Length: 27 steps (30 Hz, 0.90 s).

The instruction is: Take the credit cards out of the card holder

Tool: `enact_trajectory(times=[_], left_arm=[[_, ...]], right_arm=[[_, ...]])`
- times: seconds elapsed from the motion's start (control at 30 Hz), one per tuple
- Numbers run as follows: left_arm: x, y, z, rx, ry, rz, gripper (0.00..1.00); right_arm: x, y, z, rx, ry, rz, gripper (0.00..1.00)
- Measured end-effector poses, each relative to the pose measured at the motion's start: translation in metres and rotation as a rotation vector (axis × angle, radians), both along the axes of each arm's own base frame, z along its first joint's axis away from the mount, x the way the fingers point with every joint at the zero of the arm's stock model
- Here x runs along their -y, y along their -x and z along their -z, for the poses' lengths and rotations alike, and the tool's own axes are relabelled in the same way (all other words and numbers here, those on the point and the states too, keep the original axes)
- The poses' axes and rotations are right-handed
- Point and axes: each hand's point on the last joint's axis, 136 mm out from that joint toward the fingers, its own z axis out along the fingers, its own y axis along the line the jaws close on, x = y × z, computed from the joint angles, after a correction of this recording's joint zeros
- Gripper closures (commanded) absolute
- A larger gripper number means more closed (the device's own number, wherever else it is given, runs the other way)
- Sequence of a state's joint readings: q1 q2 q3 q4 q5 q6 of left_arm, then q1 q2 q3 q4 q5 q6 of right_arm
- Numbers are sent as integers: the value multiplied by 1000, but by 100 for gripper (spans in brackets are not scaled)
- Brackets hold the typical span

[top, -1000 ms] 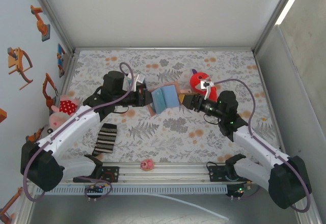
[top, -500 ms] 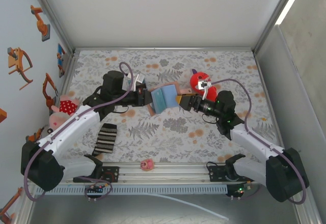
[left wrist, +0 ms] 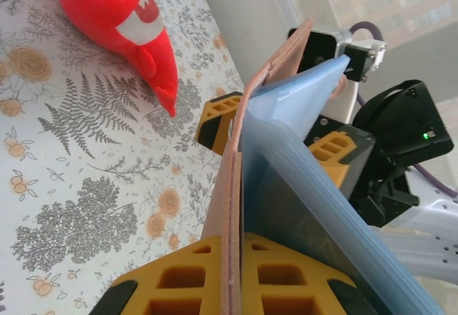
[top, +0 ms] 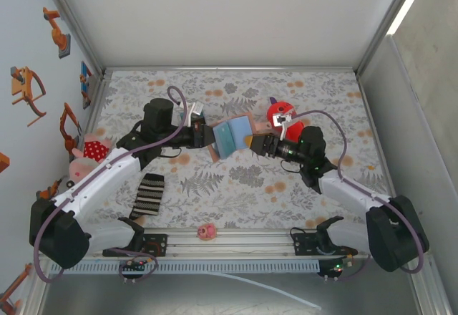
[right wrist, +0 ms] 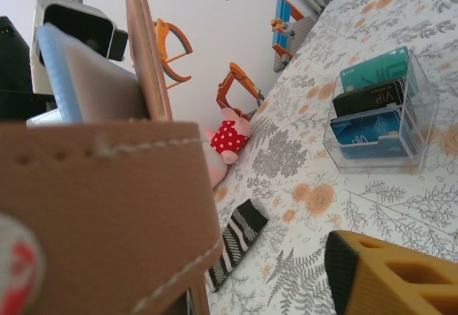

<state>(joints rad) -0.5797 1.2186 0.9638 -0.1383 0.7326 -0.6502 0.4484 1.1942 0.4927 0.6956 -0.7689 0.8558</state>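
The card holder (top: 232,136) hangs open above the middle of the table, a tan cover with blue inner faces (left wrist: 293,107). My left gripper (top: 212,140) is shut on its tan flap, whose edge runs up between the yellow fingers (left wrist: 179,279). From the right, my right gripper (top: 256,143) stands open around the holder's far edge. One of its yellow fingers (left wrist: 218,114) is on the tan side and one on the blue side. In the right wrist view the tan flap (right wrist: 100,200) is very close, clear of the one visible finger (right wrist: 390,279). No credit cards can be seen inside the holder.
A red plush (top: 280,112) lies behind the right gripper. A clear stand (right wrist: 379,111) holds teal, black and blue cards. A striped sock (top: 148,195), a polka-dot plush (top: 91,150) and a small pink toy (top: 207,230) lie left and front.
My right gripper has moved left, from beside the card holder to around its right edge. The left gripper and the holder have stayed where they were.
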Motion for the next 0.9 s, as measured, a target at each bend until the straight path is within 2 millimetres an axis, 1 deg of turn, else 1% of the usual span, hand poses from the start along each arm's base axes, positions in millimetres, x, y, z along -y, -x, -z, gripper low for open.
enact_trajectory(times=[0.1,0.17,0.23,0.3,0.37,0.4,0.57,0.73,0.9], left_arm=[[1,0,-1,-2,9,4,99],[2,0,0,-5,11,5,99],[2,0,1,-10,11,7,98],[2,0,2,-13,11,7,95],[2,-1,3,-14,10,5,88],[2,-1,3,-13,11,2,83],[-4,-5,6,-16,16,-21,67],[-17,-5,6,-4,31,-70,47],[-20,-6,0,23,76,-96,37]], right_arm=[[-4,-1,2,-10,-10,-13,46],[-6,-1,1,-14,-21,-17,53],[-8,-2,-3,-4,-36,-21,65],[-9,-3,-7,4,-53,-22,81],[-10,-4,-10,6,-70,-26,95],[-11,-4,-11,4,-78,-31,100],[-13,-6,-11,-13,-93,-32,100],[-11,-8,-15,-15,-105,-10,100],[-7,-10,-26,11,-123,17,100]])
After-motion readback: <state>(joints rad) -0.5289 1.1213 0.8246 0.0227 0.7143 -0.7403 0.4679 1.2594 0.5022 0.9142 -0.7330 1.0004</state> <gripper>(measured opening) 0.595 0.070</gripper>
